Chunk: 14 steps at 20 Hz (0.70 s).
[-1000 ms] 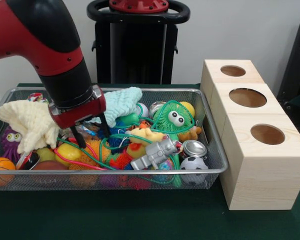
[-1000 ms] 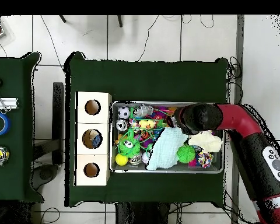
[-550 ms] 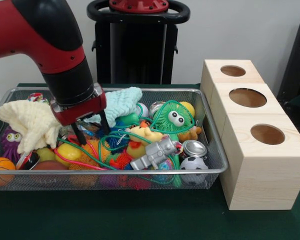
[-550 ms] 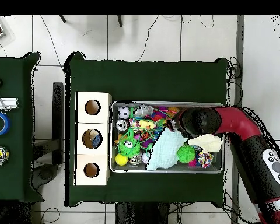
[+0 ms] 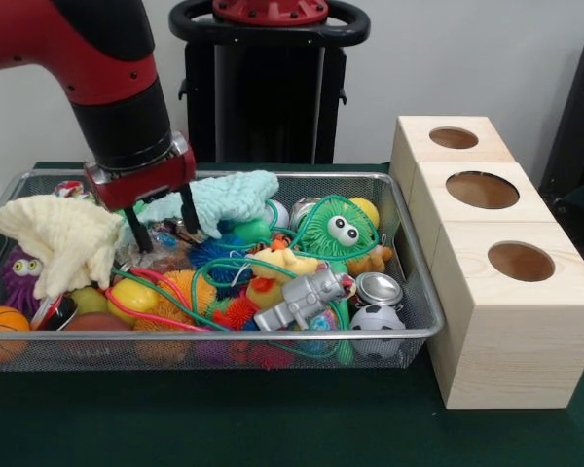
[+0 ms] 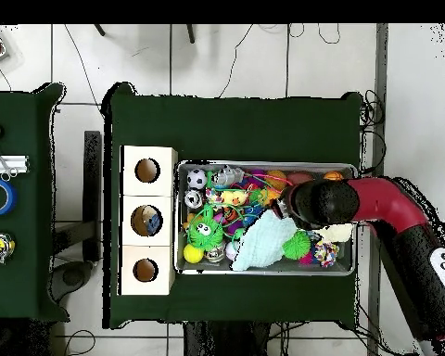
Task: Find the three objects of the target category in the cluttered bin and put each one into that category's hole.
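A wire mesh bin holds a heap of toys: a pale yellow cloth, a mint cloth, a green fuzzy ball with eyes, a grey robot toy, a metal can, a small soccer ball and a basketball. My gripper hangs open just above the clutter, between the two cloths, and nothing is held between its fingers. In the overhead view the arm's head covers the gripper.
A wooden box with three round holes stands right of the bin; in the overhead view its middle hole shows something blue inside. Green cord loops over the toys. Tape and tools lie on a side table.
The gripper has lifted out of the clutter and shifted left and back toward the yellow cloth, still open and empty. The toys have barely moved.
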Available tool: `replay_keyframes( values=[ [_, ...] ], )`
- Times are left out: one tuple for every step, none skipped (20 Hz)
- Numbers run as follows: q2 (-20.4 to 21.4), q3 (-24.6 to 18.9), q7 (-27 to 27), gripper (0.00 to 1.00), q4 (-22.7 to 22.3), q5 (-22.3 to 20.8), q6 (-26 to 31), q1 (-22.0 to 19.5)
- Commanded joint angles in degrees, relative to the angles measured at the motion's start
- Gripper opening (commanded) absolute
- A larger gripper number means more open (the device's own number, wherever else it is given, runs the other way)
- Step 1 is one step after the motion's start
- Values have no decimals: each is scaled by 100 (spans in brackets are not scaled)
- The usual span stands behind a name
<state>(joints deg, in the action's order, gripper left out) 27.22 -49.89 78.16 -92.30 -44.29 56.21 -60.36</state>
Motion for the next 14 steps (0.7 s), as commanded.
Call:
replay_keyframes(
  values=[
    [377,-22,-1572,100,-650,-117,16,-308],
    [369,-53,-1642,100,-637,-111,23,-332],
    [355,-61,-1716,100,-610,-132,50,-326],
    [293,-69,-1744,100,-608,-153,-12,-368],
    [230,-77,-1773,100,-605,-175,-74,-410],
    [128,-85,-1806,100,-584,-203,-152,-439],
    [30,-75,-1846,100,-561,-251,-213,-459],
    [-68,-57,-1892,100,-559,-303,-286,-508],
    [-153,-39,-1869,100,-582,-355,-395,-549],
    [-237,-22,-1846,100,-605,-406,-503,-591],
    [-338,8,-1795,100,-649,-479,-658,-647],
    [-477,34,-1758,100,-674,-549,-832,-714],
    [-603,64,-1738,100,-697,-627,-988,-771],
    [-729,95,-1719,100,-720,-704,-1145,-827]
  ],
)
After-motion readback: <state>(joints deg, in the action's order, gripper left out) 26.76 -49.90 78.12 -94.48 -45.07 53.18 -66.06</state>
